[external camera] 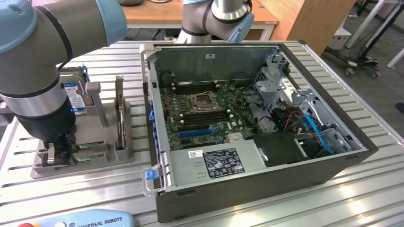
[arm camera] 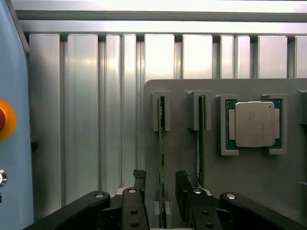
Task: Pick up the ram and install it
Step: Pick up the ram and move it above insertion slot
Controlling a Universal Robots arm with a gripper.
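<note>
We hover over a grey holder (arm camera: 249,182) on the slatted aluminium table (external camera: 353,198).
Our gripper (arm camera: 160,184) stands open astride the ram (arm camera: 161,139), which sits on edge in the holder, at the exterior view's left of the open computer case (external camera: 252,118); wooden desks (external camera: 158,14) lie far behind.

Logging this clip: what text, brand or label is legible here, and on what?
"UNIVERSAL ROBOTS": on the blue teach pendant.
Power supply sticker: print too small to read.
Hard drive label: blurred, unreadable.
Processor chip: markings too faint to read.
</note>
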